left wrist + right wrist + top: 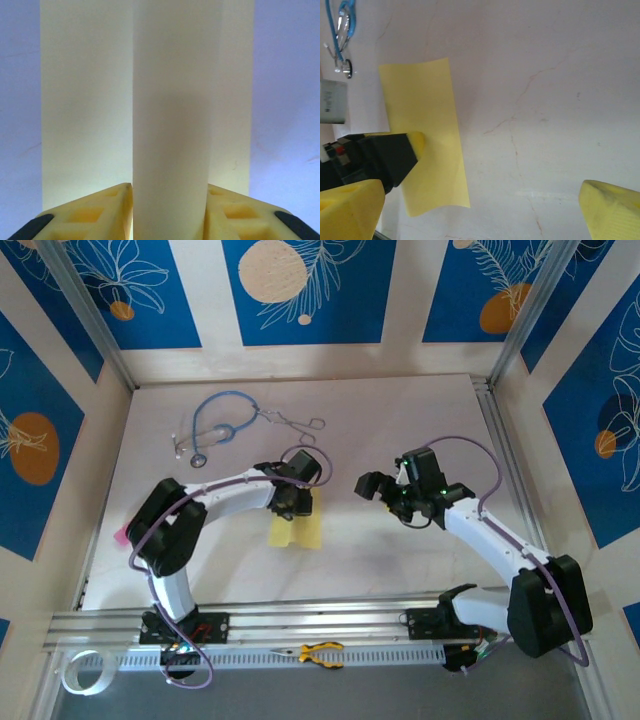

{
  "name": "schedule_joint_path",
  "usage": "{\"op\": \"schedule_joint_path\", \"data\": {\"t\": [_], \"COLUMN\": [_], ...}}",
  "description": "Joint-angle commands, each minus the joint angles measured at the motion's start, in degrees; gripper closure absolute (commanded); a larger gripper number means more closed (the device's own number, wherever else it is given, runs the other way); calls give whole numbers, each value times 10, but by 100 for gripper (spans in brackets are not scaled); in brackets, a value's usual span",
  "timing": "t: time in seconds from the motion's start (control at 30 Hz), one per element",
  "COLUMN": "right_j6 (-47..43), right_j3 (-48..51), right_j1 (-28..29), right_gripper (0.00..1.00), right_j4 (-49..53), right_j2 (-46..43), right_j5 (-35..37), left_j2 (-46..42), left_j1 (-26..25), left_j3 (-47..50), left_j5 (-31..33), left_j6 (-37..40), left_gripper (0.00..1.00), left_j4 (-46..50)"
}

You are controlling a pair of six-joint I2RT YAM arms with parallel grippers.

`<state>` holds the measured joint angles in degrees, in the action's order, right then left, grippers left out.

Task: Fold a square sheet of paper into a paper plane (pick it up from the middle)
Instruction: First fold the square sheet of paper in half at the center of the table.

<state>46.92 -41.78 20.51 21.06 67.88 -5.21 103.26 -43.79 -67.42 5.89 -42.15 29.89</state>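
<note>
Finding the square sheet of paper point(300, 530) lying on the pale desk point(400, 420), left of centre and directly under the left gripper point(292, 502). In the left wrist view, seeing its middle humping up into a rounded ridge between the 2 yellow fingers point(95, 215), touching both, and its outer parts lying flat on either side. Reading that as the left gripper pinching the sheet at mid-width, standing narrow rather than fully closed.

Judging the paper as very light, thin and limp: bending at a touch, sliding easily on the smooth desk, and keeping any crease from a hard squeeze. Favouring a hold exactly along that middle ridge, letting both halves hang evenly. Expecting a hold at an edge to leave the sheet drooping and twisting.

Noting the right gripper point(385, 485) hanging to the right of the sheet and apart from it, gaping wide and holding nothing.

Going outward, spotting a blue stethoscope point(215, 425) and metal forceps point(295, 422) lying toward the far edge, well apart from the sheet. Spotting also yellow-handled pliers point(320, 652) and a roll of tape point(85, 670) at the near edge.

Looking for writing and finding none on the sheet's visible face. Making out only faint marks on a grey block point(332, 100) at the left of the right wrist view, too small for reading.
</note>
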Motion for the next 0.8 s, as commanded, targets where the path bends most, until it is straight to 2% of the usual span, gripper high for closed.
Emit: {"op": "schedule_joint_path", "data": {"t": [0.0, 0.17, 0.23, 0.33, 0.47, 0.63, 0.77], "right_j6": [28, 38, 23, 5, 4, -4, 3], "right_j3": [-14, 5, 25, 53, 57, 51, 58], "right_j1": [-9, -32, -43, -73, -96, -101, -101], "right_gripper": [0, 0, 0, 0, 0, 2, 4], "right_j4": [47, 51, 18, -50, -83, -95, -113], "right_j2": [-22, -53, -68, -83, -84, -84, -83], "right_j5": [34, 46, 16, -83, -142, -183, -204], "left_j2": [-14, -39, -51, -66, -75, -61, -42], "left_j1": [-5, -6, -6, -5, -4, 0, 3], "left_j3": [-1, -5, 0, 12, 31, 69, 94], "left_j5": [-36, -85, -100, -149, -224, -293, -301], "left_j6": [-6, -23, -38, -54, -80, -128, -155], "left_gripper": [64, 64, 63, 61, 60, 60, 61], "left_j4": [-28, -53, -64, -103, -174, -283, -329]}}
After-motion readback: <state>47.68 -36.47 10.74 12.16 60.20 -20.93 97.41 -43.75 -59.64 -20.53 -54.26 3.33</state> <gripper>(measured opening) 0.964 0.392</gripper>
